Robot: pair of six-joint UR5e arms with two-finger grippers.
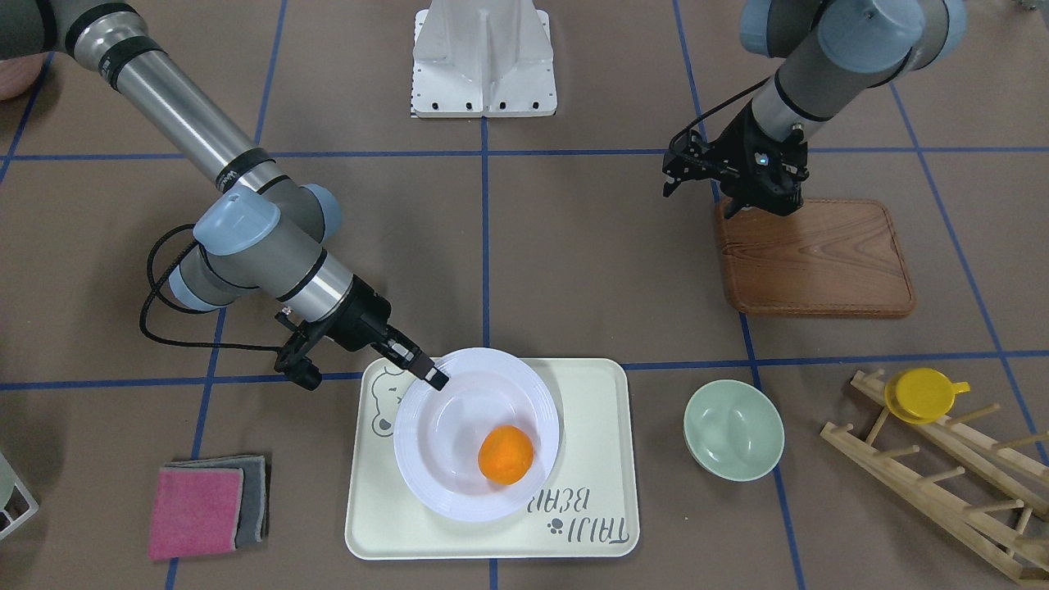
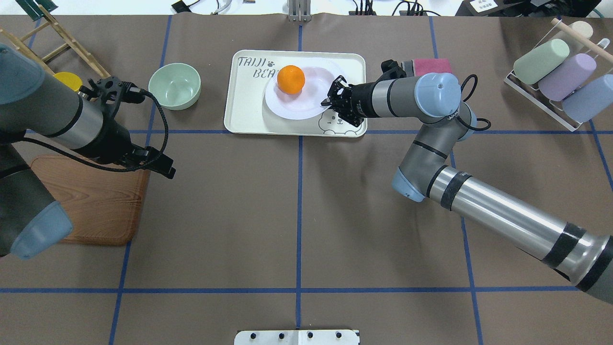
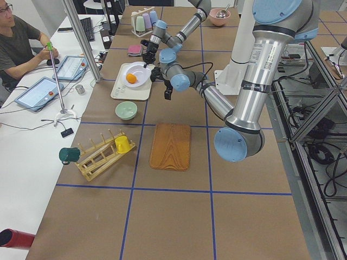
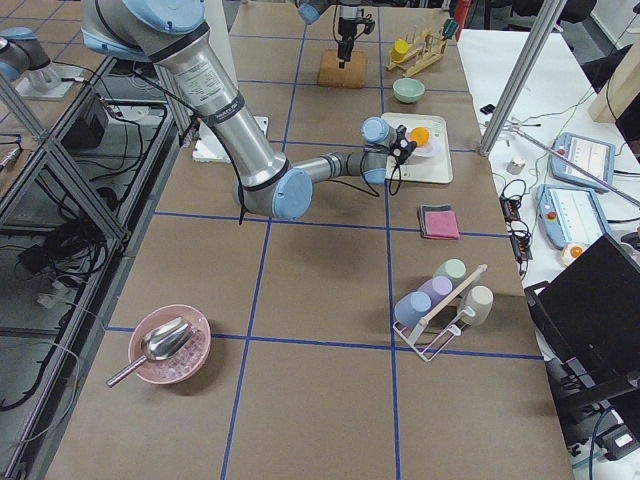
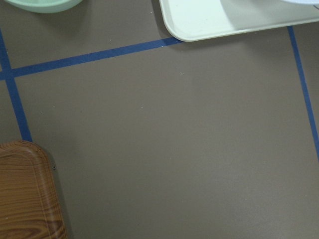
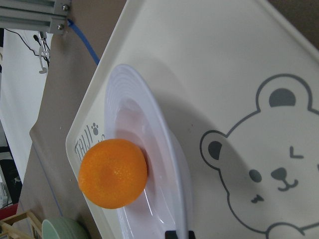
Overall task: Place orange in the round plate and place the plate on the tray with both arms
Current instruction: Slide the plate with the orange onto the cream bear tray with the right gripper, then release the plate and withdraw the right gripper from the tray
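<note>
The orange [image 1: 506, 454] [image 2: 291, 79] [image 6: 113, 173] lies inside the white round plate [image 1: 434, 459] [image 2: 297, 108] [image 6: 164, 149]. The plate rests on the cream tray [image 1: 590, 393] [image 2: 244, 120] beside the bear drawing. My right gripper [image 1: 430, 373] [image 2: 330, 100] is shut on the plate's rim on the bear side; two fingertips show at that rim in the right wrist view. My left gripper [image 1: 758, 211] [image 2: 160, 163] hangs open and empty over a corner of the wooden board, well away from the tray. Only the tray's corner [image 5: 224, 20] shows in the left wrist view.
A pale green bowl [image 1: 733, 430] [image 2: 174, 86] sits beside the tray. The brown wooden board [image 1: 819, 258] [image 2: 96, 201] lies under the left arm. A wooden rack holds a yellow cup [image 1: 922, 395]. Pink and grey cloths [image 1: 205, 504] lie near the right arm.
</note>
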